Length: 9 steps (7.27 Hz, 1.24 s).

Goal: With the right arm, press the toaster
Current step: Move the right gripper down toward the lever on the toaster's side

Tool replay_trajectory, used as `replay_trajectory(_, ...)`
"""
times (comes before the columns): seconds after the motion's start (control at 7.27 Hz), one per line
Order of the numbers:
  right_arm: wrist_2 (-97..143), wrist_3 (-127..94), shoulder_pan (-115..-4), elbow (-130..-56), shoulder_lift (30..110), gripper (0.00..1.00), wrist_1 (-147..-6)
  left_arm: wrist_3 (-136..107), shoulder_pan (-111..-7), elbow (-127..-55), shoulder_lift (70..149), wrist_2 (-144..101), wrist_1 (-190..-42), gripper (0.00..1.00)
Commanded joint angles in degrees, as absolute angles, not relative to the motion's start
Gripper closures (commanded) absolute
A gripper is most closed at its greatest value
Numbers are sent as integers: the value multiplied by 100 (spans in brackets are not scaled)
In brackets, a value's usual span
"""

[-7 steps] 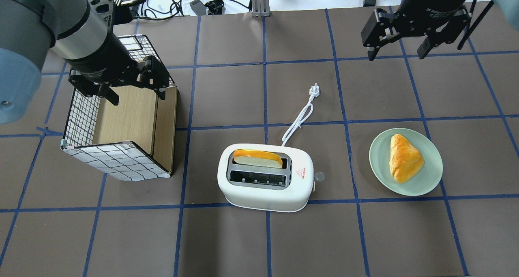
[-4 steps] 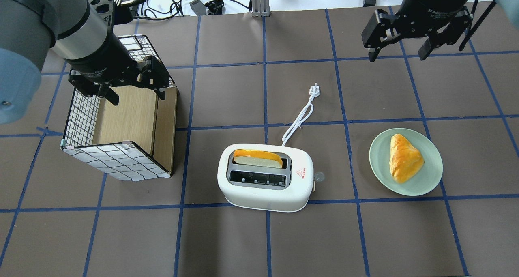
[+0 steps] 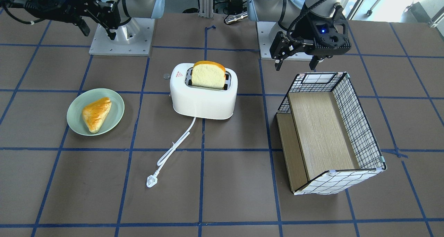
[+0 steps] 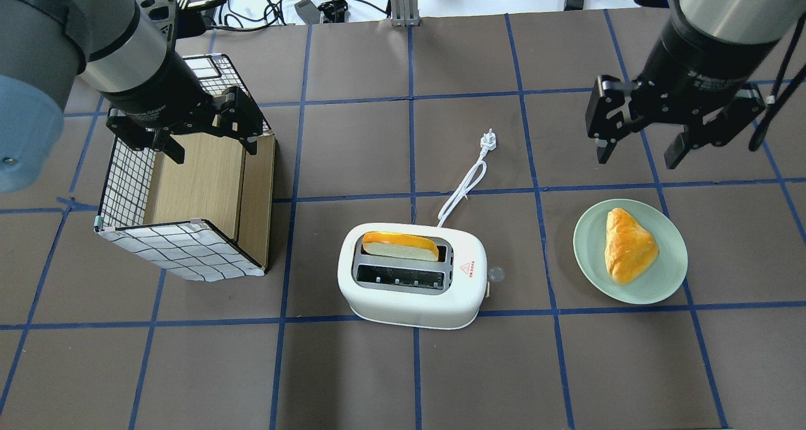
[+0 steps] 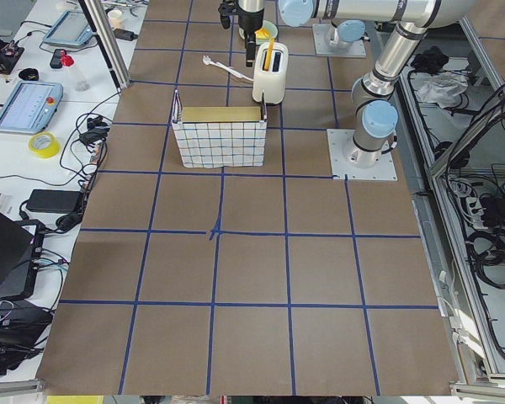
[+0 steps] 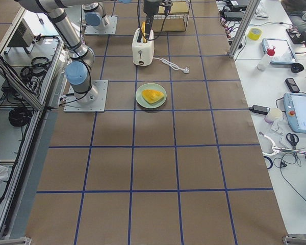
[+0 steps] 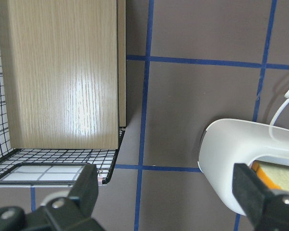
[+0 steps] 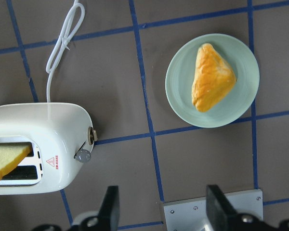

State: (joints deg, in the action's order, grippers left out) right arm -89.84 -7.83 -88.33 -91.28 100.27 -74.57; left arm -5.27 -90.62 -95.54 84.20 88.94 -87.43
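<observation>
Your R gripper hangs wide open, nothing held, above the mat just beyond the plate; its arm is cut off at the top edge. The toaster is mid-table, well apart. Its lever faces the plate, tiny, hard to read. L gripper is open over the wire box.

The right gripper has moved closer to the plate; now near it

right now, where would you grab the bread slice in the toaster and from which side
I'd take the bread slice by its upper part, from straight above: it stands upright in the toaster, sticking out of the slot, so both flat faces are free to pinch.
</observation>
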Motion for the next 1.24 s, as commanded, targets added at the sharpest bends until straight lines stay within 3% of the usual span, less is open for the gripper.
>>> replay_trajectory(0.0, -8861, -1045, -8824, -9875, 10572, 100, -7304, -527, -9062, -9554, 8420, 8886, -8745, 0)
replay_trajectory(0.28, -8090, -1011, -8816, -10499, 10565, 100, -7853, -527, -9062, -9554, 8420, 8895, -8745, 0)
replay_trajectory(1.1, -7147, -1422, -8798, -12706, 10547, 100, -11271, -527, -9062, -9554, 8420, 8895, -8745, 0)
